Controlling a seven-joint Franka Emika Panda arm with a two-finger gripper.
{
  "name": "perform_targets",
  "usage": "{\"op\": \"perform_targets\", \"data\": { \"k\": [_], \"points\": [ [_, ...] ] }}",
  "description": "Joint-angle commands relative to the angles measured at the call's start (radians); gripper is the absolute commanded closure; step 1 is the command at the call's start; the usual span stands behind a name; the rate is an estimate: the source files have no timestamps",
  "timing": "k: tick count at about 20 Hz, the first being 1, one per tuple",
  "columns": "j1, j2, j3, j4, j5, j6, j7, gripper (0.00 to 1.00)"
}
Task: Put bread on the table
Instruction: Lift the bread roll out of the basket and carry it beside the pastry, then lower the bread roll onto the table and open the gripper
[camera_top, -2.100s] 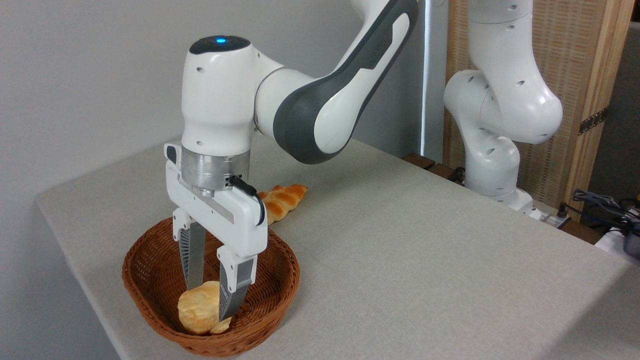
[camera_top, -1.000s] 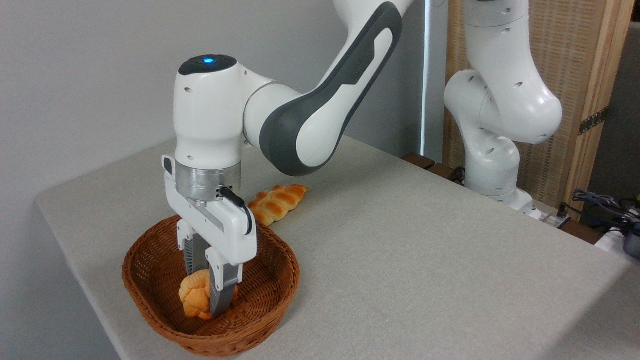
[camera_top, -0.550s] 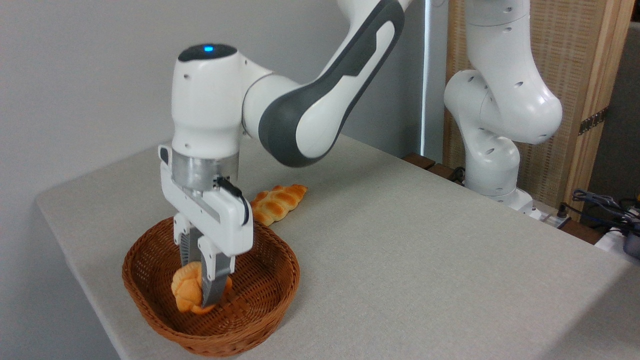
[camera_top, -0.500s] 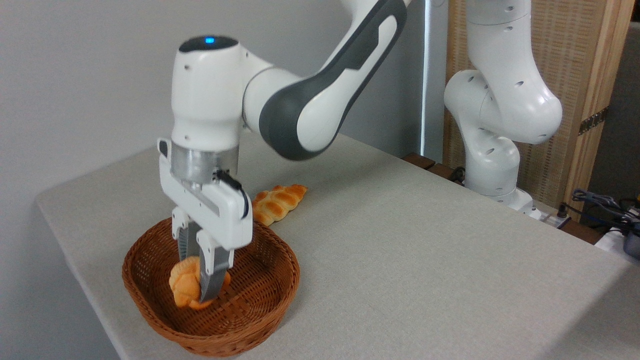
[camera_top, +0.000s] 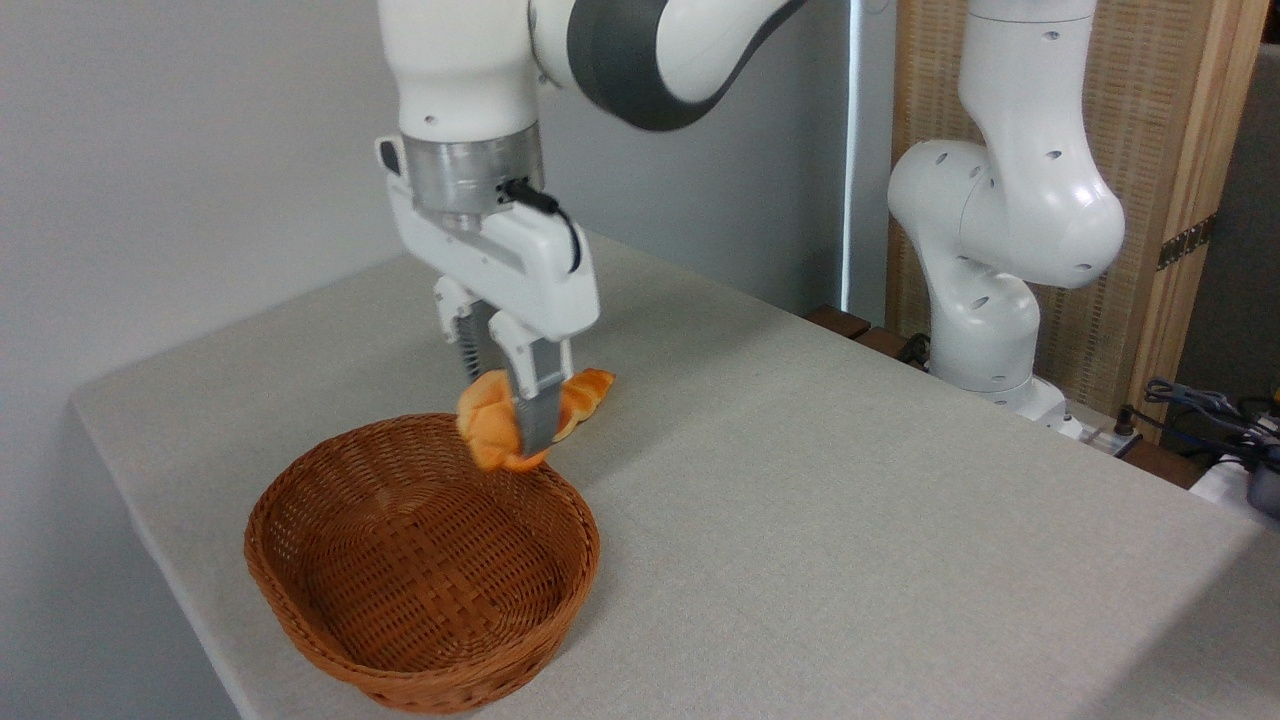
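The white arm's jaws (camera_top: 512, 425) are nearly closed, pinching the small round golden-orange knotted roll (camera_top: 490, 428) between the two grey ribbed fingers (camera_top: 535, 410). The roll hangs in the air, clear of everything, above the far rim of the brown woven wicker basket (camera_top: 420, 570), which sits near the worktop's front left corner with nothing in it. The roll sits at the very tips of the fingers, bulging out to the left of them, so the hold looks shallow.

Just behind the fingers, a longer braided orange loaf (camera_top: 590, 387) lies on the light grey-beige fabric-covered worktop (camera_top: 850, 520), partly hidden by them.

The relation that matters: the roll is directly below the jaws and straight above the basket's edge, not above bare surface. Open worktop lies to the right and towards the front edge, well apart from basket and loaf. My judgement is that the roll should be carried that way before being lowered and released, or it may drop back onto the rim.
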Motion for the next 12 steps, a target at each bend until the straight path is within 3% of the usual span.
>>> {"op": "perform_targets", "data": {
  "k": [1,6,9,12],
  "points": [
    [-0.002,-0.078,0.004,-0.091,0.001,-0.077,-0.002,0.54],
    [-0.042,-0.146,0.004,-0.249,0.003,-0.077,0.0,0.49],
    [-0.076,-0.129,0.004,-0.264,0.003,-0.069,-0.002,0.2],
    [-0.09,-0.094,0.001,-0.264,0.003,-0.058,-0.003,0.06]
  ]
}}
